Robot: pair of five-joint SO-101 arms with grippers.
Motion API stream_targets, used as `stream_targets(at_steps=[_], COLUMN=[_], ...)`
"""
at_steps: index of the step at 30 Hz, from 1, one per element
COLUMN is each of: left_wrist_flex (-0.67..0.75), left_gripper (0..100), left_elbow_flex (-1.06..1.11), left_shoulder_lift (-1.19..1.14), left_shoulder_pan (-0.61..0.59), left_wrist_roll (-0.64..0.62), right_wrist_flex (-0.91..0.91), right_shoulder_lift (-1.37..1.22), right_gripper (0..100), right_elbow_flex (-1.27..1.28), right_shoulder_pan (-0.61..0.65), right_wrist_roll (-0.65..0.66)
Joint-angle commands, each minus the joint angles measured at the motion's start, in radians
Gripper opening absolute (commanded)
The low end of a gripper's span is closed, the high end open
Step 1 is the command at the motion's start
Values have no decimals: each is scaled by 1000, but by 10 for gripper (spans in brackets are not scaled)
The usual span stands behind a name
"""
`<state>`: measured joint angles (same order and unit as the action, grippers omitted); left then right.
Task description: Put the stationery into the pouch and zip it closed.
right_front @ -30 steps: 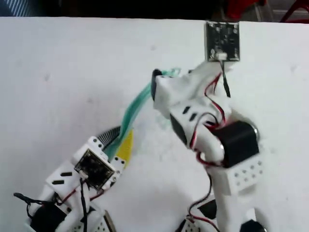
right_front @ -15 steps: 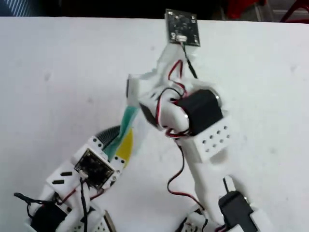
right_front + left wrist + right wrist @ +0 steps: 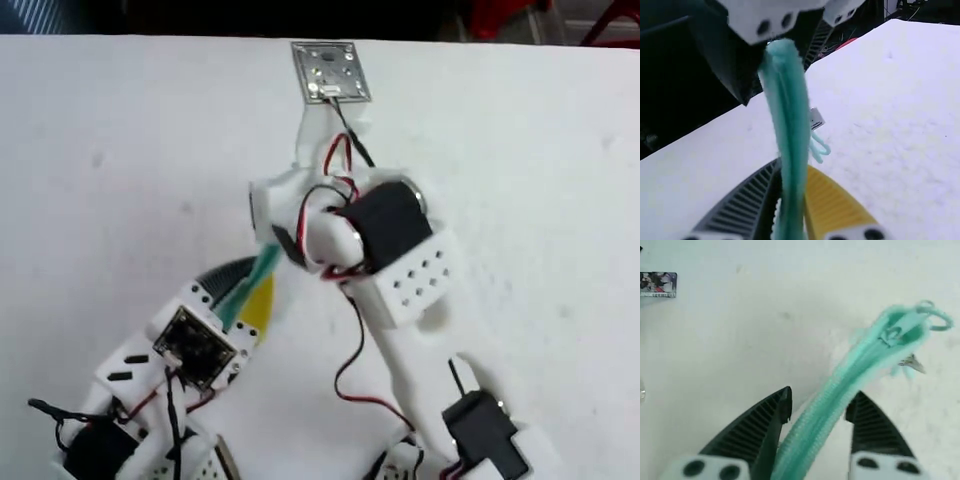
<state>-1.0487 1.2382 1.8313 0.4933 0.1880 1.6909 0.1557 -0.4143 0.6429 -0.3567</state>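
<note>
Teal fabric is showing in the high view as a short stretch of the pouch (image 3: 262,268), running between the two arms above the white table (image 3: 540,140). The left gripper (image 3: 243,290) is holding the near end. The right gripper (image 3: 270,225) is sitting over the far end, with its fingertips hidden under the wrist.

From the left wrist view, the left gripper (image 3: 790,171) is clamping the pouch (image 3: 787,120) edge-on between a black finger and a yellow one. The fabric is rising toward the right gripper (image 3: 775,50) beyond.

From the right wrist view, the right gripper (image 3: 820,400) is straddling the pouch (image 3: 860,360) with its fingers slightly apart. One finger is brushing the fabric and the other is standing just clear of it. The zip pull (image 3: 892,334) is lying past the fingertips, not between them.

Closing here would likely mean pinching cloth rather than the pull, so the zip would not be travelling at all. Dragging on that grip could be tugging the pouch out of the left clamp, or buckling the short span between the arms. The grippers are also working near each other, so a careless slide risks a knock. Whether the stationery is inside cannot be told.
</note>
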Motion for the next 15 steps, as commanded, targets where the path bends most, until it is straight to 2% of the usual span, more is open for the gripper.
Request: stream_targets(at_steps=[1, 4, 6, 10, 15], left_wrist_flex=[17, 63, 71, 25, -68], left_gripper=[24, 41, 99, 238, 245], left_elbow_flex=[2, 2, -2, -23, -123], left_shoulder_lift=[-7, -7, -7, -7, -7], left_shoulder_pan=[2, -1, -5, -41, -93], left_wrist_roll=[8, -2, -18, -215, -244], right_wrist_flex=[21, 25, 21, -10, -58], right_shoulder_lift=[-62, -73, -73, -71, -79], right_gripper=[40, 19, 16, 17, 17], right_elbow_flex=[6, 5, 3, 0, -133], right_shoulder_pan=[-53, -111, -140, -151, -151], right_wrist_roll=[80, 83, 86, 89, 201])
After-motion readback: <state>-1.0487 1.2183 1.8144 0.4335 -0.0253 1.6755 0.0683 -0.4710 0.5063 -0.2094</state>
